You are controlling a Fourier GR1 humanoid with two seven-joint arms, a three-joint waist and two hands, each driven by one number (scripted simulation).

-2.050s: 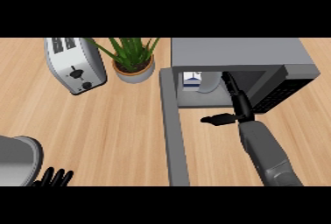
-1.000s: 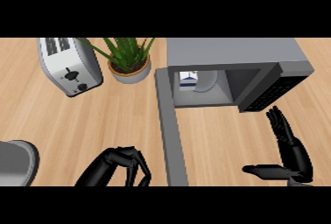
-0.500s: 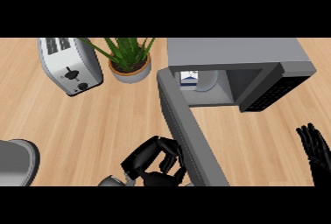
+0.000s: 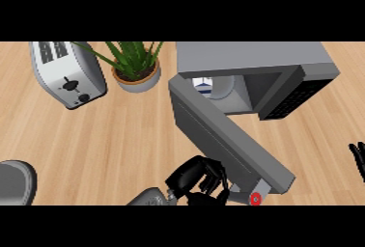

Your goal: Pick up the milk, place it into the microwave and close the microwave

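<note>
Fingers of left hand curled, closed on nothing, knuckles against outer face of microwave door near its free end; placed there, by the look of it, to push door round toward shut. Right hand at right edge of head view, only fingertips showing, straight and relaxed, well apart from door and touching nothing; resting, out of door's swing. Milk already inside microwave, just a sliver of white-and-blue carton visible in cavity through gap above door's hinged end; so placing looks done and only closing remains. Door partly open, slanting from hinge at cavity's left down toward lower right, red-ringed fitting beside left hand at door's lower corner. Tabletop pale wood, grain running top to bottom. Toaster at upper left, lying at a slant; potted plant just beside it, between toaster and microwave, leaves spreading over pot. Grey rounded object at lower left edge, cut off, cannot tell what. Nothing lying in door's path to cavity, so far as visible.
</note>
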